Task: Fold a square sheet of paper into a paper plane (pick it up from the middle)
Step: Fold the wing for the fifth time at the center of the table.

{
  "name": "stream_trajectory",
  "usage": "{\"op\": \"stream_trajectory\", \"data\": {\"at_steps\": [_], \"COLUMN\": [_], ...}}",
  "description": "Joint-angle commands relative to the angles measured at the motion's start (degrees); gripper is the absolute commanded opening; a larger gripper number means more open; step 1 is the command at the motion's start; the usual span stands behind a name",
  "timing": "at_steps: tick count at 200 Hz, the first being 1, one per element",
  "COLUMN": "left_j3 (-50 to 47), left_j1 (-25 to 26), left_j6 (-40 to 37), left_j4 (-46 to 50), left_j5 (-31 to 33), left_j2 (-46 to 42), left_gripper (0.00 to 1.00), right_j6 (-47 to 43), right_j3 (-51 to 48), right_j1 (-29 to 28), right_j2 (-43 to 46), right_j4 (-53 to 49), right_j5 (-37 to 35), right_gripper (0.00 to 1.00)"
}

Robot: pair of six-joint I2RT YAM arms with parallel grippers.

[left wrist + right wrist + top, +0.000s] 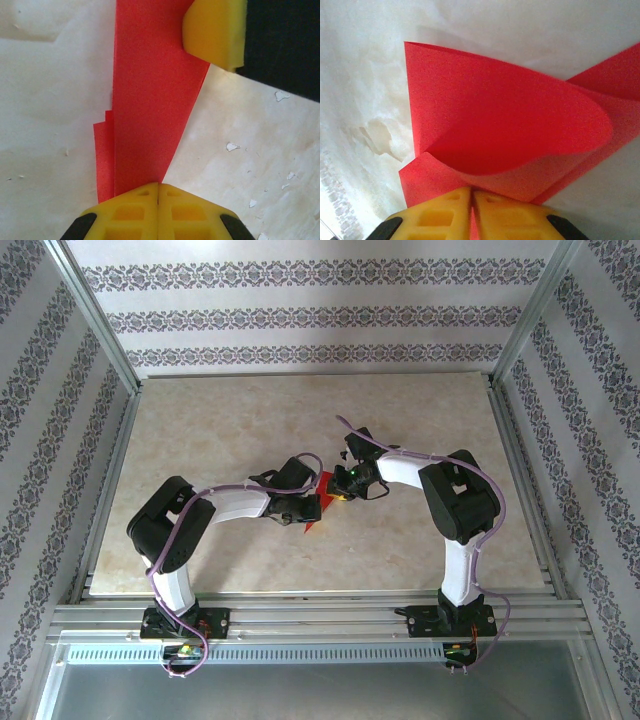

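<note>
The left gripper (158, 187), jaws pressed flat together on a layered strip of the red sheet of paper (150, 100), and the right gripper (471, 192), slightly open around a curled-over flap of the same sheet, have the half-folded piece between them at the middle of the table (250, 420). The flap looks bowed rather than creased. A clean fold likely calls for steady tension, matched edges and one firm press along the line.

Matt red sheet of paper (495, 125), yellow plastic fingers (130, 212), marbled worktop (250, 420)
The paper is thin, smooth, faintly grainy; the fingers of the left hand (158, 189) and right hand (471, 194) are dull moulded plastic; the worktop looks smooth with small flaked spots; the frame rails (320, 615) are brushed metal.
</note>
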State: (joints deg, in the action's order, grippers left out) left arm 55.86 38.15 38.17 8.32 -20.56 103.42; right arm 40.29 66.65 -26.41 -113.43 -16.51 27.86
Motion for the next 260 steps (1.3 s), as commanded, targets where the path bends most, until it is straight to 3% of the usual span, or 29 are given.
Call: {"op": "stream_trajectory", "data": {"at_steps": [1,41,134,184,260], "left_j3": [-1.37,-1.89,-2.17,-2.07,-1.61], "left_j1": [-0.37,-0.45,-0.45,-0.45,-0.53], "left_j6": [0.52,0.64,0.72,0.76,1.29], "left_j4": [3.72,4.60,4.69,4.25,3.09], "left_j5": [2.00,2.40,2.12,1.82,0.95], "left_j2": [0.99,2.26,2.93,2.69,-0.11], "left_gripper": [0.06,0.04,0.00,0.00,0.00], "right_j6": [-1.03,-1.09,-6.63,-3.58,-2.68], "right_j3": [-2.49,-2.81,-3.87,-6.37,-7.87], "right_j1": [-0.30,-0.13,-1.43,-4.24,-2.94], "right_j2": [-5.81,-4.36,9.57,5.89,0.51], "right_j4": [-5.99,-3.62,6.75,8.38,7.93], "right_j5": [-9.14,-6.83,0.77,0.10,-2.38], "right_gripper": [0.17,0.17,0.17,0.14,0.12]}}
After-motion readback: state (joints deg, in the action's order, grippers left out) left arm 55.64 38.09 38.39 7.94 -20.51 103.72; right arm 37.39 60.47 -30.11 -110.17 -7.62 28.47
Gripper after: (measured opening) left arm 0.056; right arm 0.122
